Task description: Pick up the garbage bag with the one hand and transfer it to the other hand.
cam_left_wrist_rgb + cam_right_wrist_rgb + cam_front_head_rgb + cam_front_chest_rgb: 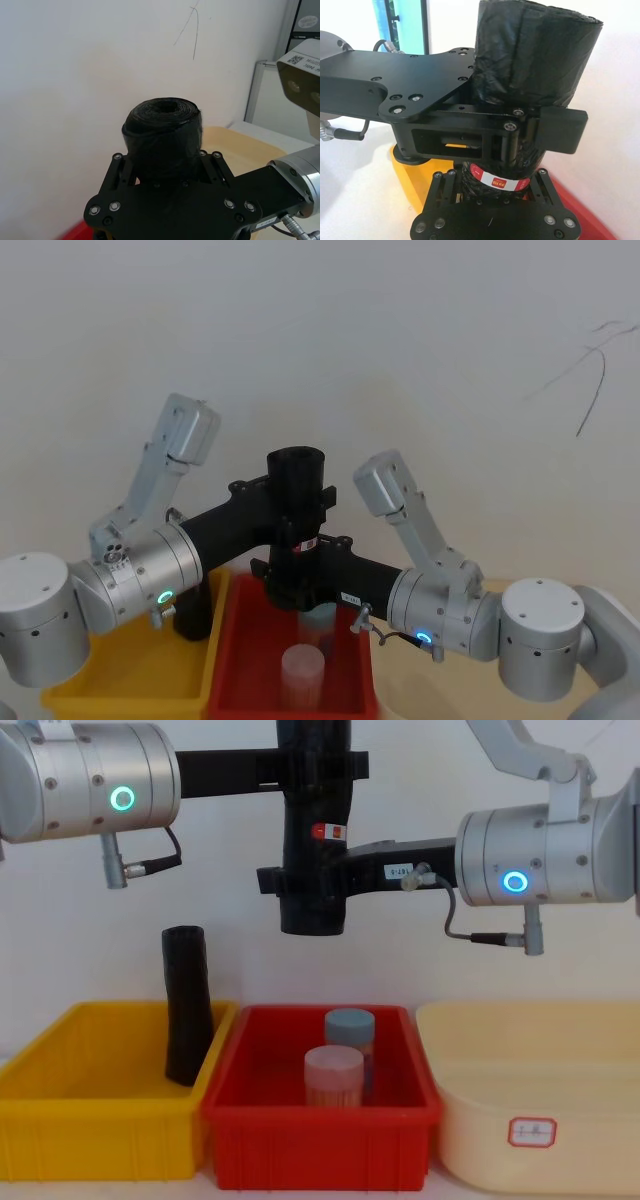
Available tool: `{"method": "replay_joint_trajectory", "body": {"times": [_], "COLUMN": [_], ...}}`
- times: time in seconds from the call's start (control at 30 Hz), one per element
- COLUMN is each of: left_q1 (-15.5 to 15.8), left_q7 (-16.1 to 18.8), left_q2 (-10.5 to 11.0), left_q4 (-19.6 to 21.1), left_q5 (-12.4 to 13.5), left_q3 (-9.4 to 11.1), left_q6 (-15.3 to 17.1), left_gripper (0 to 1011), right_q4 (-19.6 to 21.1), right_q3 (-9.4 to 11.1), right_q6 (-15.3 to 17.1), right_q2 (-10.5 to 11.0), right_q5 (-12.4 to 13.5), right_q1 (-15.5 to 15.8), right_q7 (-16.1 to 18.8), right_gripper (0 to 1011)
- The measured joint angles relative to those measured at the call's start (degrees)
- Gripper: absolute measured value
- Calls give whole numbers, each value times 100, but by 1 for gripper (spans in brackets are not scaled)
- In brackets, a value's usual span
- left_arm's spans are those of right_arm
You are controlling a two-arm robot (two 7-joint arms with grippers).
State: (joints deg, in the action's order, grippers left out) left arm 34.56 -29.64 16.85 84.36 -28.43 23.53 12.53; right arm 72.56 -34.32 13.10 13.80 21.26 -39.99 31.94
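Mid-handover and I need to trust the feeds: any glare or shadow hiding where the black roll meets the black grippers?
Head view: even light, but the garbage bag merges with the left gripper and right gripper, black on black. Chest view: it stands dark against the pale wall, its sticker showing. Right wrist view: soft sheen on its folds, no glare.

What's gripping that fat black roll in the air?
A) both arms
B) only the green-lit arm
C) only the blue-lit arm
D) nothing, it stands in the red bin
A: the left gripper clamps the garbage bag near its top, the right gripper lower down.
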Motion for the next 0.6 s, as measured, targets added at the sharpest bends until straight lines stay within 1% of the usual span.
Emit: {"method": "replay_joint_trajectory", "body": {"times": [0.07, 0.13, 0.17, 0.3, 0.33, 0.37, 0.4, 0.43, 0.47, 0.57, 0.6], "left_q1": [0, 0, 0, 0, 0, 0, 0, 0, 0, 0, 0], "left_q7": [0, 0, 0, 0, 0, 0, 0, 0, 0, -3, -7], "left_q2": [-1, -2, -2, -3, -2, -2, -3, -3, -2, 0, 2], "left_q4": [0, 0, 1, 0, 0, 0, 0, 0, 0, 0, 1], "left_q5": [-1, -1, -1, -2, -1, -2, -1, -2, -1, -1, -4], "left_q3": [0, 0, 1, 0, 0, 0, 0, 0, 0, 1, 2], "left_q6": [0, 0, 0, 0, 0, 0, 0, 0, 0, 0, 0], "left_gripper": [513, 553, 607, 681, 736, 747, 811, 811, 867, 916, 947], "right_q4": [13, 31, 62, 140, 156, 173, 209, 236, 277, 343, 381], "right_q3": [2, 8, 19, 58, 66, 75, 93, 105, 125, 164, 189], "right_q6": [0, 0, 0, 1, 2, 2, 4, 4, 5, 8, 11], "right_q2": [5, 11, 21, 50, 57, 64, 80, 91, 107, 134, 151], "right_q5": [9, 15, 24, 48, 55, 60, 70, 76, 86, 103, 114], "right_q1": [7, 19, 38, 90, 101, 113, 137, 153, 180, 229, 261], "right_q7": [-8, -21, -42, -115, -135, -153, -186, -204, -248, -306, -354], "right_gripper": [555, 555, 555, 555, 555, 553, 553, 553, 553, 553, 553]}}
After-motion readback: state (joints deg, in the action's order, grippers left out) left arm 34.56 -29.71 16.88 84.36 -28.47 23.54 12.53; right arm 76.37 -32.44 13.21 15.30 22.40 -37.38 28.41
